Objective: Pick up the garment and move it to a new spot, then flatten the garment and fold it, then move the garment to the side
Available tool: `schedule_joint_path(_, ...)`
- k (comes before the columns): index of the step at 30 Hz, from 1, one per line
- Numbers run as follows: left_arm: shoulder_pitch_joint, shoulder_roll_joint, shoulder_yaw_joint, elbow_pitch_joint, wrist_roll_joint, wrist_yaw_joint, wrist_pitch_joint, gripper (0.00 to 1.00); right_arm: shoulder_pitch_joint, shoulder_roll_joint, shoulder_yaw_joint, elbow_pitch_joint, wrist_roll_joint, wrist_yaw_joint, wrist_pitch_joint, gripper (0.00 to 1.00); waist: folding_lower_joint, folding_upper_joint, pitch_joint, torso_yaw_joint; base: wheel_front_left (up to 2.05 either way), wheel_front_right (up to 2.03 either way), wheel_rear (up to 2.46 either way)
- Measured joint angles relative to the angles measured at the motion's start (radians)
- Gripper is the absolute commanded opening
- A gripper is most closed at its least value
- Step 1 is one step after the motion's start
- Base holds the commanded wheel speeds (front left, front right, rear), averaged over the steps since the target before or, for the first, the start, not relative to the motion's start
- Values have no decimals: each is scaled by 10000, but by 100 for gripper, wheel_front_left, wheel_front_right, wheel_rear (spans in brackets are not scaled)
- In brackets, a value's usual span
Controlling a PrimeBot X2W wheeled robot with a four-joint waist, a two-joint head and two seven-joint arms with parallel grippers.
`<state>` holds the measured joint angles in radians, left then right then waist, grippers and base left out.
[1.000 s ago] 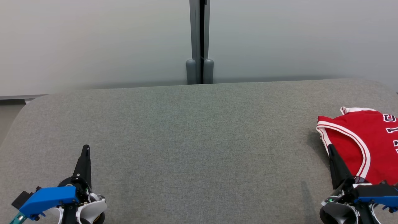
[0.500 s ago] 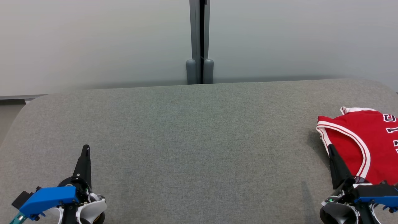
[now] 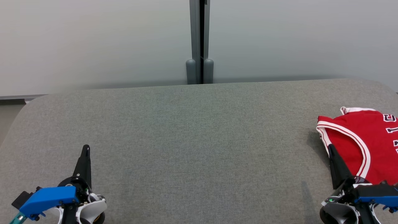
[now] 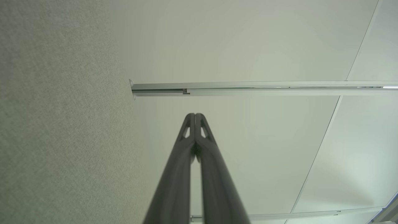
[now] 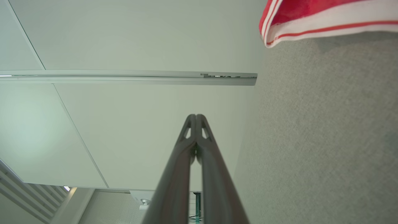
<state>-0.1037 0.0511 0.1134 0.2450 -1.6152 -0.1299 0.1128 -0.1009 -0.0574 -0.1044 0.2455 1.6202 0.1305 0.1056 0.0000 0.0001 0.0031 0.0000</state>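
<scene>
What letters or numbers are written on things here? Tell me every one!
"C": white, sideways on the red jersey, partly cut by the picture's edge.
"I" or "1": next to it on the jersey; cannot tell which.
A third white mark: cut off, unreadable.
No other writing is readable.

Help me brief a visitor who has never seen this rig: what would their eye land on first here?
The red jersey with white trim stands out first, lying at the far right of the grey padded surface. Then the shut left gripper at the lower left and the shut right gripper at the lower right, its tip overlapping the jersey's edge in the head view.
</scene>
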Motion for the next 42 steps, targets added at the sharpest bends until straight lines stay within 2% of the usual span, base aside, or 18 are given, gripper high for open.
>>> schedule_joint_path(42, -1, -8, 12, 0, 4, 0, 4, 0, -3, 23, -38, 2, -31, 0, 36, 0, 0, 0, 0, 0, 0, 0, 0)
